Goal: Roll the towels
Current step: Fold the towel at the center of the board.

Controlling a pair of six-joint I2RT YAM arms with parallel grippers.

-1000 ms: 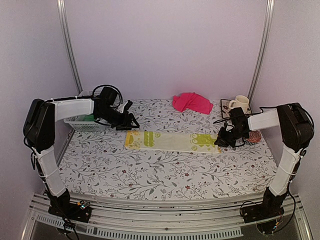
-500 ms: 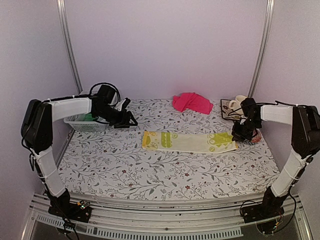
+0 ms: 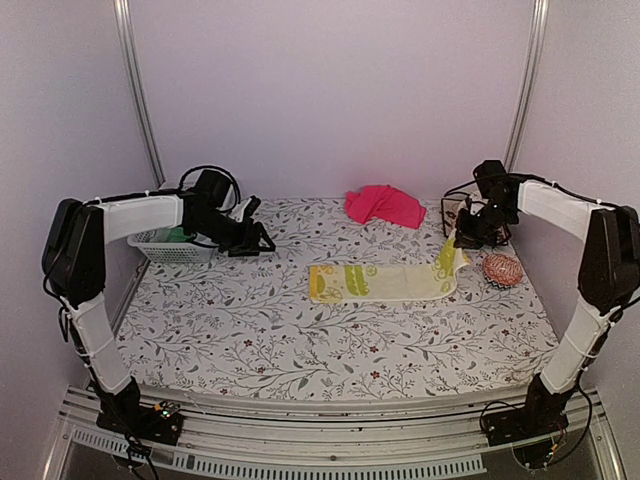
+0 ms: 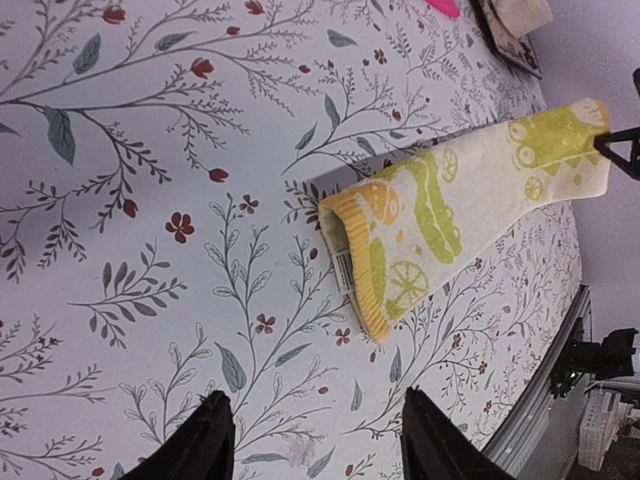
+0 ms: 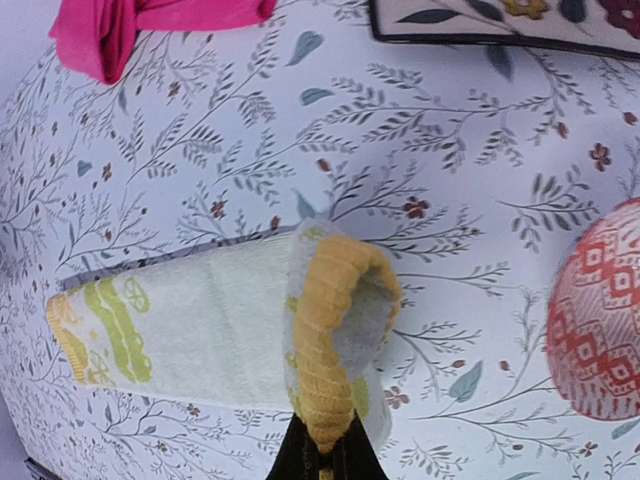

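Tag (image 4: 344,268) on lime-yellow towel (image 4: 450,200), pinched by right claw (image 5: 321,448), unreadable.

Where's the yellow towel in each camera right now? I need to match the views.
Top external: yellow towel mid-table, right end lifted.
Left wrist: towel upper right, stretching toward the right edge.
Right wrist: towel lower centre, end pinched by the right gripper.
Shared landmark: pink towel, beyond it.

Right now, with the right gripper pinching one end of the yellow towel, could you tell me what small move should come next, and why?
Probably carry the right gripper leftward and down, curling the lifted end over the flat part of the lime-yellow towel to start the roll. That end is pinched and raised off the table; the rest lies flat.
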